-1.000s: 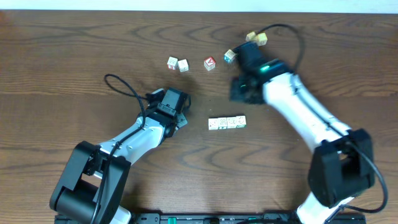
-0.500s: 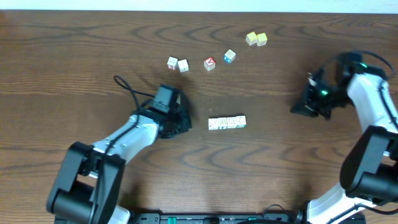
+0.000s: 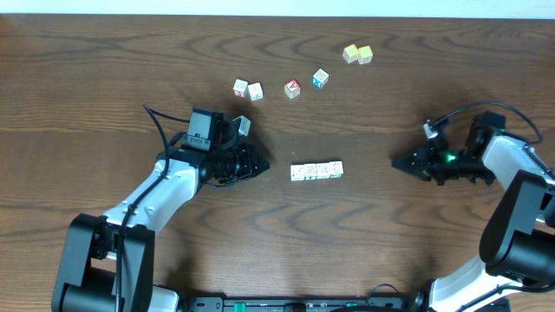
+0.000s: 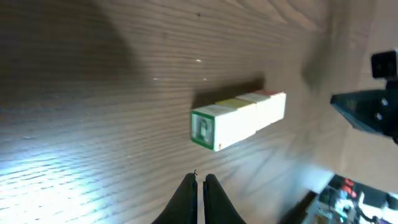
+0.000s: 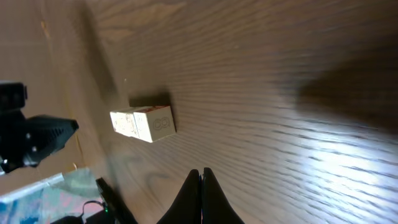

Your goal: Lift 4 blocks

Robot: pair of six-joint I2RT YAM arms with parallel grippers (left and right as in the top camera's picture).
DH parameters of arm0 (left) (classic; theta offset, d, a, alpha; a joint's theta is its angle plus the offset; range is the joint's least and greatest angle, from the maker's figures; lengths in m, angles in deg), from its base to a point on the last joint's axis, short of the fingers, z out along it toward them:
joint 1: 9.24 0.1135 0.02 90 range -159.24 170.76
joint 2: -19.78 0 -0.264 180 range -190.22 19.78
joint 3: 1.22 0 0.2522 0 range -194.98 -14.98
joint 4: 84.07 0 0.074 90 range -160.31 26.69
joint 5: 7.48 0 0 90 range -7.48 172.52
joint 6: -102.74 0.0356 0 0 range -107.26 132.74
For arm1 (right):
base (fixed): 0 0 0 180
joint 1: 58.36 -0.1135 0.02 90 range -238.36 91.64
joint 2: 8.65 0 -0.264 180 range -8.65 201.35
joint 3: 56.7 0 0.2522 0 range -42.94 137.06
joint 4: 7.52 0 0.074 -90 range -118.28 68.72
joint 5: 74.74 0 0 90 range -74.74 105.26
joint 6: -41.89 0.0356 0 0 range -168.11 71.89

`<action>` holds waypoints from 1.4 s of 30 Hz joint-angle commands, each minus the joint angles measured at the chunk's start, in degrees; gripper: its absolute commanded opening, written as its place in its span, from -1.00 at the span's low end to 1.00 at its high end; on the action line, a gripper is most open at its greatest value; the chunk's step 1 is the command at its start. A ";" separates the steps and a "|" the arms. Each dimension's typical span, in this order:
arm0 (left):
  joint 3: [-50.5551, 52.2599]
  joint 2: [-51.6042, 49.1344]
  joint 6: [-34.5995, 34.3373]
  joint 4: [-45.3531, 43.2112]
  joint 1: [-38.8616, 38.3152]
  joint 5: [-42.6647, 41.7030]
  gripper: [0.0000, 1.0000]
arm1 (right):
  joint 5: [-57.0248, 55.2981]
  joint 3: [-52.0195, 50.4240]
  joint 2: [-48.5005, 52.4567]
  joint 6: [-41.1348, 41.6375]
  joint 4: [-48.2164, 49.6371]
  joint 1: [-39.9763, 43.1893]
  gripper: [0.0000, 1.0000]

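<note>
The blocks are small white picture cubes lying side by side in a short row at the table's middle. The row also appears end-on as blocks in the left wrist view and as blocks in the right wrist view. My left gripper is shut and empty, pointing right at the row's left end with a small gap between. My right gripper is shut and empty, pointing left, farther from the row's right end. Each wrist view shows its own closed tips, left gripper and right gripper, short of the row.
Behind the row lie two white cubes with pink-red edges, a red-faced cube, a blue-sided cube and two pale yellow cubes. The left arm's cable loops over the table.
The right arm swung away from the back cubes to the right side and now points left at the row. The left gripper turned to point right at the row.
</note>
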 commanded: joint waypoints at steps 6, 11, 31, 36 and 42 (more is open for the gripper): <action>0.33 -3.13 -4.37 -4.48 -2.19 5.42 -0.86 | 2.82 -1.33 -1.20 0.35 2.40 -4.28 -0.98; 0.33 -4.13 -5.55 -5.51 -5.88 8.46 -0.86 | 1.90 -1.38 -1.20 3.10 3.45 -7.96 -0.97; 0.33 -6.14 -12.66 -6.97 -12.00 21.64 -0.86 | -8.63 -1.44 -1.20 10.84 7.32 -15.23 -0.98; 0.33 -8.02 -12.68 -8.59 -13.64 21.68 -0.86 | -8.76 -1.44 -1.20 10.82 7.93 -16.33 -0.98; 0.33 -8.52 -12.68 -9.22 -13.97 21.66 -0.86 | -8.81 -1.55 -1.20 10.80 9.11 -17.94 -0.98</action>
